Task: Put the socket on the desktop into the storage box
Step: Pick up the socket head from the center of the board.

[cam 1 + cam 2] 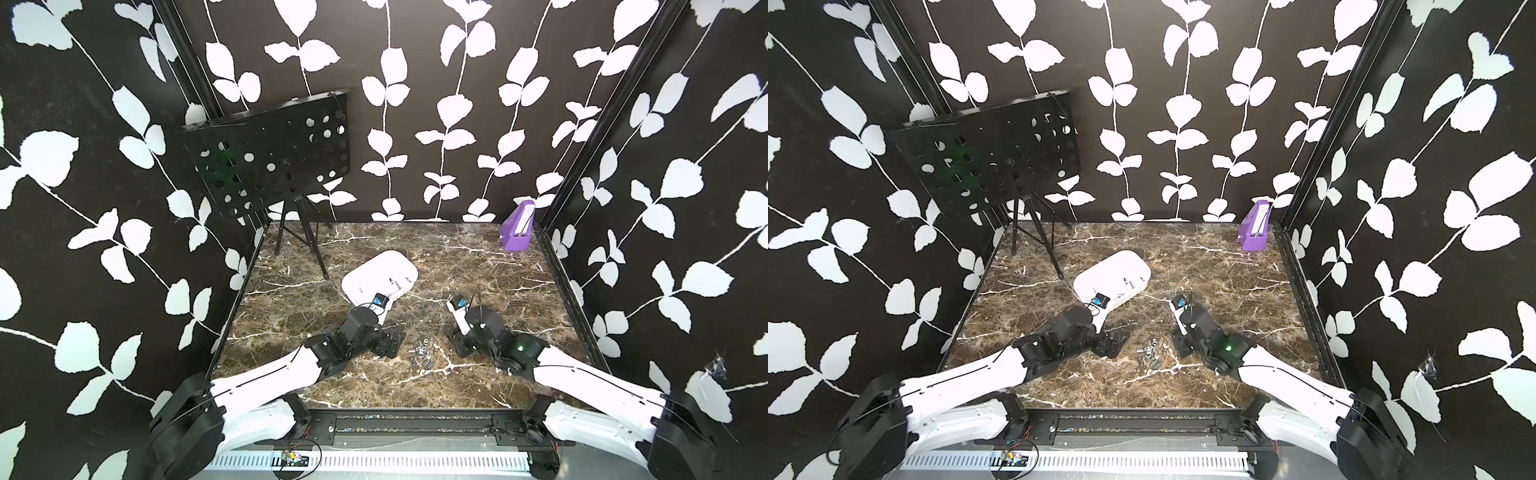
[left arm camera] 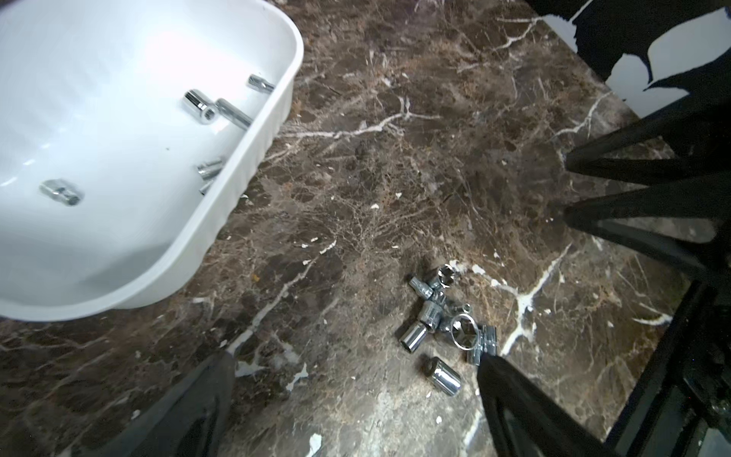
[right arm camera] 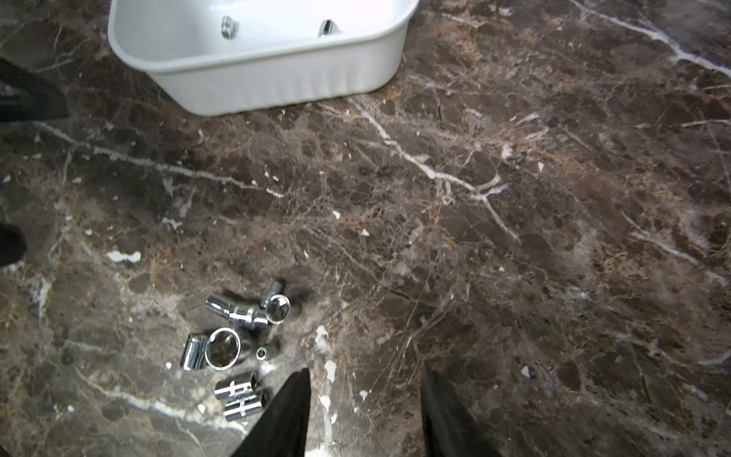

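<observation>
Sockets (image 1: 420, 354) heaped on counter (image 1: 478, 274) near front edge; several more lie in box (image 1: 374, 270) mid-counter. Left jaws spread, empty, just left of heap; right jaws spread, empty, to its right. Open marble right of box. Stand legs (image 1: 301, 241) back left, purple box (image 1: 517, 232) in back right corner.

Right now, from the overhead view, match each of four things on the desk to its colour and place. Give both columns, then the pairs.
Things:
1 storage box
2 loose sockets
3 upright box
4 perforated panel

Descriptions:
a purple, far right corner
b black, raised on a tripod
c chrome, heaped on the desktop
d white, mid-desktop

Pairs: 1-d, 2-c, 3-a, 4-b.
</observation>
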Motion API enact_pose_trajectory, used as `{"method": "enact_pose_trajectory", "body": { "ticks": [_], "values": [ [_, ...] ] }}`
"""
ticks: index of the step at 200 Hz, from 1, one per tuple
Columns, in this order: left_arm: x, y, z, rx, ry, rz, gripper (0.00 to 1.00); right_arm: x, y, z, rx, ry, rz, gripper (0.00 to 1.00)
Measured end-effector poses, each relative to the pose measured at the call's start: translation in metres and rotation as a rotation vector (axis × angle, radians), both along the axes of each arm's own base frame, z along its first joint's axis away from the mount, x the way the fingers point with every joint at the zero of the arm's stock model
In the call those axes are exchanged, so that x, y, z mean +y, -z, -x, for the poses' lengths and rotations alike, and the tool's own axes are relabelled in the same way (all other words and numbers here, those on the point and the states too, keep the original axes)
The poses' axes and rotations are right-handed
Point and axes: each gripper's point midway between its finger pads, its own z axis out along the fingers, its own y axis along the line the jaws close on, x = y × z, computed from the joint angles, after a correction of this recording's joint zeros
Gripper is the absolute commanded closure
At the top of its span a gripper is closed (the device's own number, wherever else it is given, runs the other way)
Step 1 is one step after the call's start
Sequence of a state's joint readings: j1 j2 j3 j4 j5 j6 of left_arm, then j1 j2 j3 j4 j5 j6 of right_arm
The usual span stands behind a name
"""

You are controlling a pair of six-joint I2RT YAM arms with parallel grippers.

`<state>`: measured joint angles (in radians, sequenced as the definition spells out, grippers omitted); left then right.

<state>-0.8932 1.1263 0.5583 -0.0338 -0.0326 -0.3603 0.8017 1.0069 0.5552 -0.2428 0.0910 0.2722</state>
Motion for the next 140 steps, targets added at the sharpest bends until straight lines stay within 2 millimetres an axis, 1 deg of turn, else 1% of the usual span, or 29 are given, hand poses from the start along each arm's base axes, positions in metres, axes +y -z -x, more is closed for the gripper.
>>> {"method": "enact_pose_trajectory", "body": {
  "ticks": [27, 43, 64, 86, 114, 140],
  "values": [
    [-0.011, 0.012, -0.005, 0.053, 0.018, -0.055, 0.04, 0.010, -0.006, 0.001, -0.016, -0.037, -0.050, 0.52],
    [-0.015, 0.019, -0.008, 0.076, 0.021, -0.080, 0.04, 0.014, -0.003, 0.001, -0.008, -0.054, -0.056, 0.52],
    [-0.015, 0.028, -0.007, 0.101, 0.022, -0.107, 0.04, 0.020, 0.011, 0.003, 0.035, -0.074, -0.041, 0.53],
    [-0.010, 0.035, -0.005, 0.118, 0.014, -0.140, 0.04, 0.024, 0.026, 0.005, 0.080, -0.090, -0.021, 0.54],
    [-0.004, 0.036, -0.007, 0.111, -0.008, -0.163, 0.04, 0.029, 0.042, 0.007, 0.127, -0.107, 0.001, 0.55],
    [0.000, 0.033, -0.008, 0.099, -0.024, -0.170, 0.04, 0.033, 0.052, 0.008, 0.156, -0.120, 0.020, 0.56]
  ]
}}
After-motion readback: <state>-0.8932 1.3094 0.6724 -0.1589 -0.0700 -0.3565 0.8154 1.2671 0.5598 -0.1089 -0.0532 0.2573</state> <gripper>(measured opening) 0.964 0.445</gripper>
